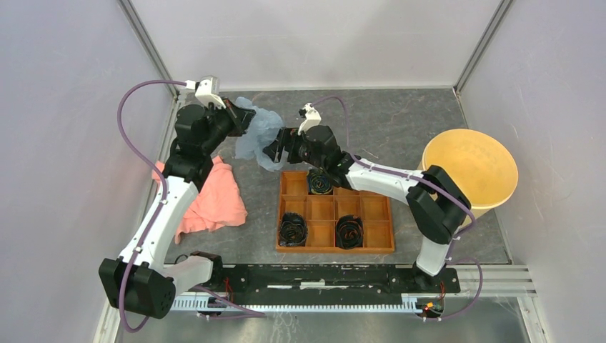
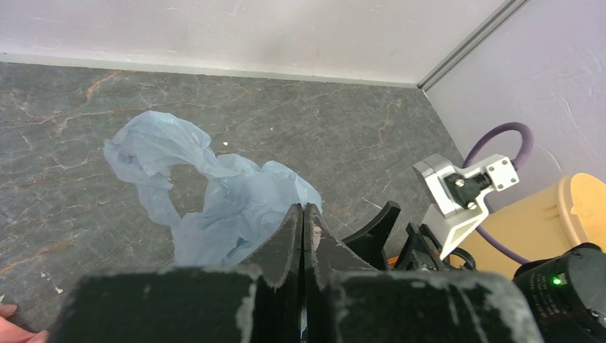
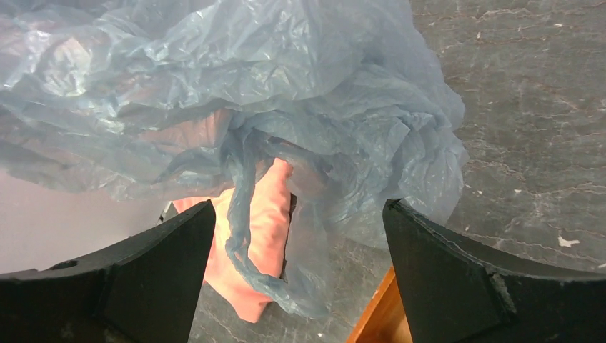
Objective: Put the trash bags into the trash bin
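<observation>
Two findings: your left fingers (image 2: 289, 243) pinch the thin pale blue plastic film bag (image 2: 214, 193); your right fingers (image 3: 443, 271) stand wide, facing it.

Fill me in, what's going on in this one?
The left gripper is shut and appears to pinch an edge of the pale blue trash bag, holding it up near the back of the table. The right gripper is open, with the hanging film in front of its spread fingers. The yellow trash bin stands at the far right with no bag in it. The pink cloth and orange tray are in neither gripper.
</observation>
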### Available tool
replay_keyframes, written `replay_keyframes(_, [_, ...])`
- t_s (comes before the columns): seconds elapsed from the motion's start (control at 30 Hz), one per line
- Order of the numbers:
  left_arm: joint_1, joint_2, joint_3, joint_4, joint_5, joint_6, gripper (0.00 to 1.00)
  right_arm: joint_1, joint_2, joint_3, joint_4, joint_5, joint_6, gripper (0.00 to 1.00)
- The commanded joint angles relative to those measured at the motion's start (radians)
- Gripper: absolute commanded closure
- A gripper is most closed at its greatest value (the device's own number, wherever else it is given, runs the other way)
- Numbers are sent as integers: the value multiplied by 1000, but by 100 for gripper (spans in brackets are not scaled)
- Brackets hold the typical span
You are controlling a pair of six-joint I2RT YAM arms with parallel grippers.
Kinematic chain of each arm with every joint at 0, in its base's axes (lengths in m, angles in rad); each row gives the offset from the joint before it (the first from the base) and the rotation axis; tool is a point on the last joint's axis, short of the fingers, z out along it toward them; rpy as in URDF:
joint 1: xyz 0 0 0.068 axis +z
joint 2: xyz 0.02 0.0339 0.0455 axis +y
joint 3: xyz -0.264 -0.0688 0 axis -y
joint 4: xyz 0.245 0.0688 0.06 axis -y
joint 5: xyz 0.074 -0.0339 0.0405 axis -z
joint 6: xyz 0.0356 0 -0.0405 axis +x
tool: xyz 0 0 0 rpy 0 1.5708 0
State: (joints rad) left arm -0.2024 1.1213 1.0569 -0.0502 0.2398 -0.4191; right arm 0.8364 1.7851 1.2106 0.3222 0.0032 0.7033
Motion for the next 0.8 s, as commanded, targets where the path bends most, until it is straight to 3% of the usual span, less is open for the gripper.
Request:
replay_keyframes(0.0, [6, -16, 0, 46, 16, 0, 98, 5, 37, -21, 124, -60, 77, 4])
replay_keyframes(0.33, [11, -28, -8, 46, 18, -2, 98, 11, 70, -67, 86, -19, 62, 3])
replay_keyframes(0.4, [14, -30, -8, 46, 24, -6, 98, 11, 84, -58, 115, -39, 59, 7])
replay_keyframes(0.53, [14, -45, -18, 72, 12, 1, 98, 4, 84, -61, 174, -61, 75, 30])
replay_keyframes(0.67, [14, -96, -42, 80, -61, 3, 98, -44, 57, -118, 217, -67, 91, 88])
replay_keyframes(0.7, [14, -115, -51, 84, -82, 4, 98, -59, 45, -136, 223, -68, 90, 99])
replay_keyframes(0.77, [15, -146, -68, 87, -145, 6, 98, -96, 15, -162, 197, -68, 55, 100])
